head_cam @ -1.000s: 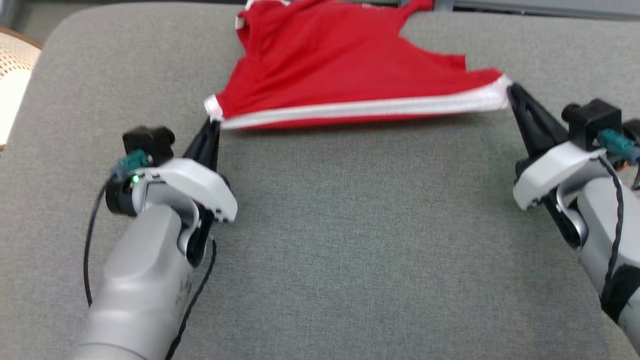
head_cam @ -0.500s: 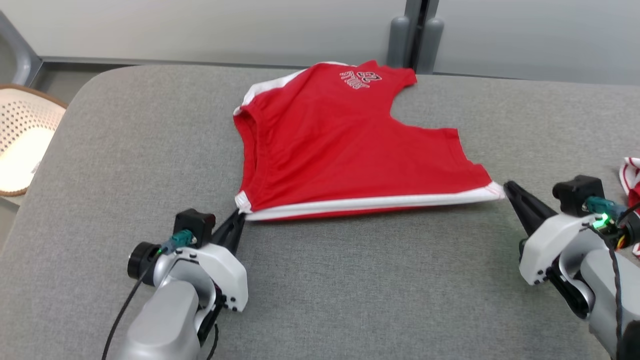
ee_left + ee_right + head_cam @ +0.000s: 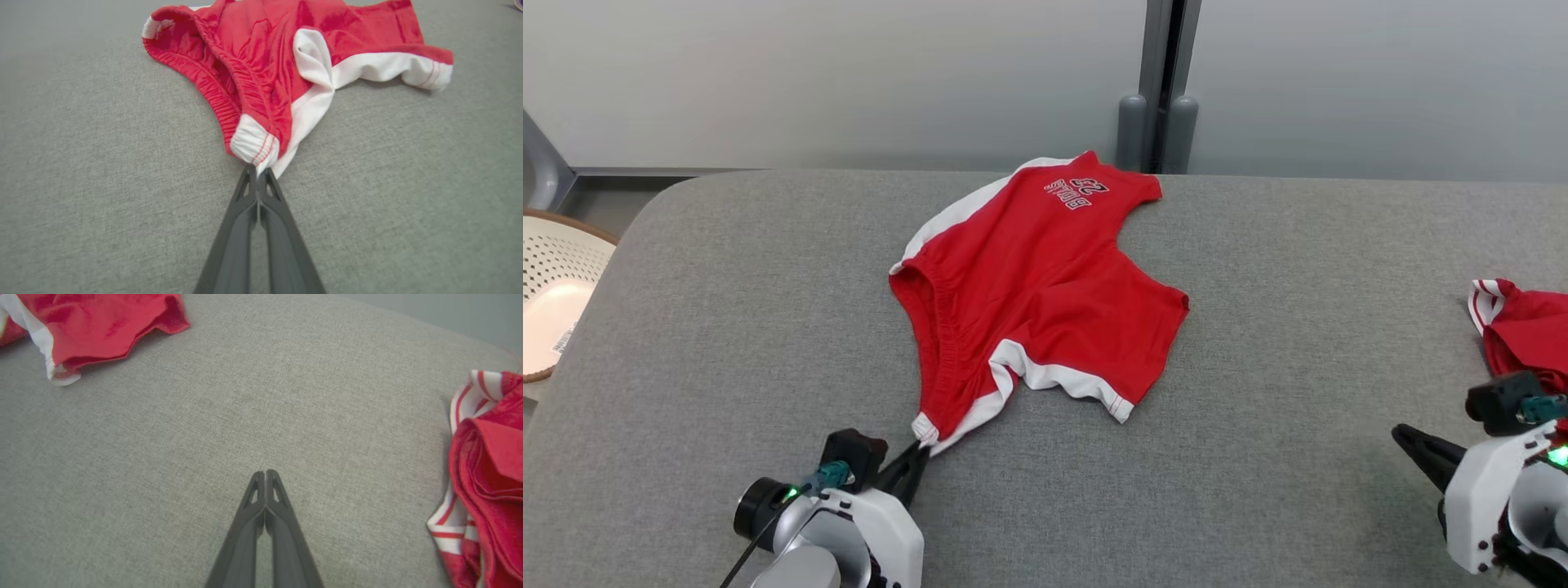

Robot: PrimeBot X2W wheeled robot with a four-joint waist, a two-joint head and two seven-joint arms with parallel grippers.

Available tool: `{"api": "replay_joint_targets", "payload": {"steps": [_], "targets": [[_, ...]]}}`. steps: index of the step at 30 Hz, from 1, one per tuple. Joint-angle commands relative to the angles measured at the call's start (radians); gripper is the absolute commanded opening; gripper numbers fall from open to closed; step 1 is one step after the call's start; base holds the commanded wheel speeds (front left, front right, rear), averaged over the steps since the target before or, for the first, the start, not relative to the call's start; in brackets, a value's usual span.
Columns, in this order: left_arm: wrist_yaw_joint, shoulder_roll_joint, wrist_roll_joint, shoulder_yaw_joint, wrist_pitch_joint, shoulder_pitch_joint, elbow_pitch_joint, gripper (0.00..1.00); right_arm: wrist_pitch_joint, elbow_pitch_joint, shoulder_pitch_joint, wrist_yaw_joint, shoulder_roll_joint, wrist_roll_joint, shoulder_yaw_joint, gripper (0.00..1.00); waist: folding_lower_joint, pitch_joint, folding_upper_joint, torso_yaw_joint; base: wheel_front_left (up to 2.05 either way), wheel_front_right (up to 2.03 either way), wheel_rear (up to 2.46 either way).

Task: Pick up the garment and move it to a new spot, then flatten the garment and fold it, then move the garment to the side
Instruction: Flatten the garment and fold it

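Grips red garment (image 3: 1029, 294) by its near corner, mid-desk (image 3: 1258, 506).
Pinches the white-hemmed corner in left pincer (image 3: 922, 447), cloth rumpled toward far edge; shows right pincer (image 3: 1399, 432) pressed together on nothing, well apart at near right, beside second red garment (image 3: 1523, 327).
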Motion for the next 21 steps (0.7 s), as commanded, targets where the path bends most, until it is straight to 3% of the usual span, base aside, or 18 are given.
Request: {"api": "replay_joint_targets", "payload": {"steps": [1,4,7,8,9,10,11,14,16,17,21], "targets": [[-0.003,0.016,-0.012,-0.011,0.014,0.026,-0.031,0.00,0.007,-0.025,0.012,-0.001,-0.030,0.012,0.011,0.00,-0.0001,-0.010,0.0000,0.000,0.00,0.00,0.00],[-0.003,0.056,-0.035,-0.024,0.049,0.069,-0.114,0.00,0.013,-0.073,0.021,-0.001,-0.090,0.035,0.029,0.00,-0.0001,-0.022,0.0000,0.001,0.00,0.00,0.00],[0.007,0.087,-0.051,-0.013,0.070,0.105,-0.197,0.00,-0.031,-0.089,0.016,0.000,-0.095,0.038,0.014,0.00,-0.0001,-0.029,0.0000,0.005,0.00,0.00,0.00],[0.017,0.096,-0.053,-0.010,0.073,0.113,-0.224,0.00,-0.044,-0.091,0.016,-0.001,-0.090,0.040,0.006,0.11,-0.0001,-0.031,0.0000,0.007,0.00,0.00,0.00],[0.026,0.103,-0.056,-0.005,0.076,0.122,-0.247,0.00,-0.061,-0.090,0.016,-0.001,-0.087,0.041,-0.004,0.44,-0.0001,-0.032,0.0000,0.009,0.00,0.00,0.00],[0.036,0.107,-0.059,0.000,0.080,0.129,-0.270,0.00,-0.079,-0.087,0.017,-0.001,-0.081,0.042,-0.015,0.91,-0.0001,-0.032,0.0000,0.011,0.00,0.00,0.00],[0.044,0.110,-0.062,0.005,0.080,0.136,-0.289,0.00,-0.096,-0.083,0.020,-0.001,-0.071,0.041,-0.023,1.00,-0.0001,-0.032,0.0000,0.014,0.00,0.00,0.00],[0.074,0.112,-0.070,0.019,0.076,0.146,-0.341,0.00,-0.169,-0.066,0.029,-0.001,-0.041,0.016,-0.060,1.00,-0.0001,-0.030,0.0000,0.022,0.00,0.00,0.00],[0.098,0.109,-0.075,0.030,0.064,0.156,-0.364,0.78,-0.226,-0.045,0.041,-0.001,-0.015,-0.003,-0.096,1.00,-0.0001,-0.028,0.0000,0.029,0.00,0.00,0.00],[0.107,0.105,-0.076,0.037,0.056,0.161,-0.371,1.00,-0.247,-0.036,0.045,-0.001,0.000,-0.011,-0.118,1.00,-0.0001,-0.027,0.0000,0.032,0.00,0.00,0.00],[0.161,0.087,-0.094,0.083,-0.015,0.169,-0.391,1.00,-0.285,-0.026,0.081,-0.001,0.073,-0.082,-0.234,1.00,-0.0001,-0.020,0.0000,0.041,0.00,0.00,0.00]]}}
